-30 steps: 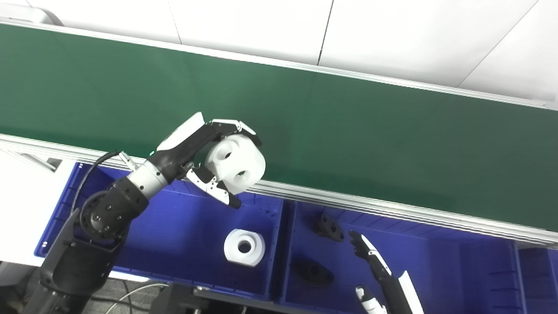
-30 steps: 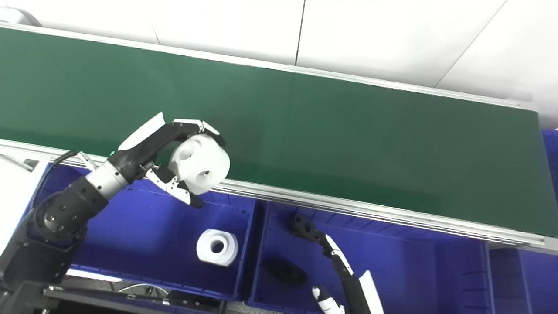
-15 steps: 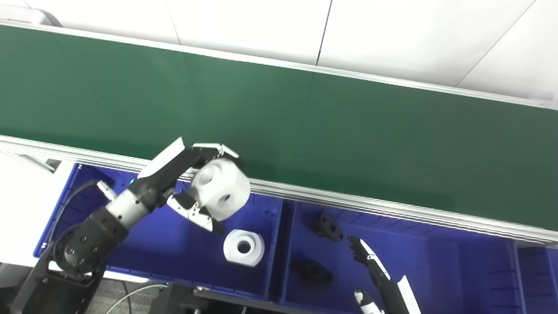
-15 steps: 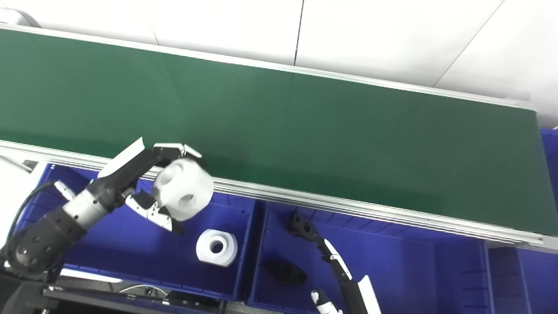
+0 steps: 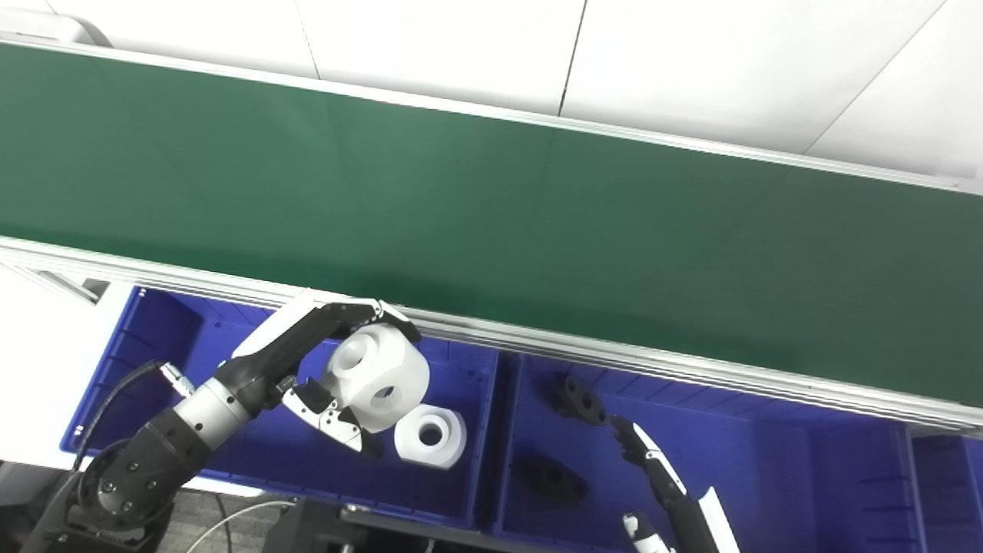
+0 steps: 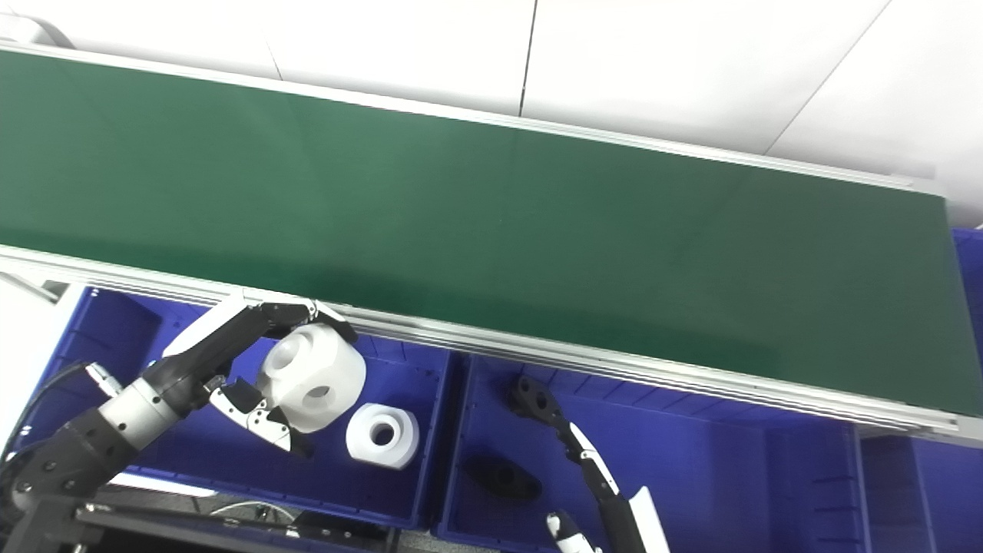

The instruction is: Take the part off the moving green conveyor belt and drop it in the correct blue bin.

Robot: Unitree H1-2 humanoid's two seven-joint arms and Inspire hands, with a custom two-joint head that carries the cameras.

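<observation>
Left robot hand (image 5: 322, 369) grips the white part (image 5: 376, 376) over the left blue bin (image 5: 153, 361), just beside the white ring (image 5: 430, 436) lying inside; right robot hand (image 5: 653, 468), fingers apart, hovers over the neighbouring bin (image 5: 768, 461).

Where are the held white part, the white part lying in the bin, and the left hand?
Held white part (image 5: 376, 378), left eye view, its faceted side.
White part in the bin (image 5: 431, 437), left eye view, top face beside its hole.
Left hand (image 5: 326, 361), left eye view, palm behind the part.
</observation>
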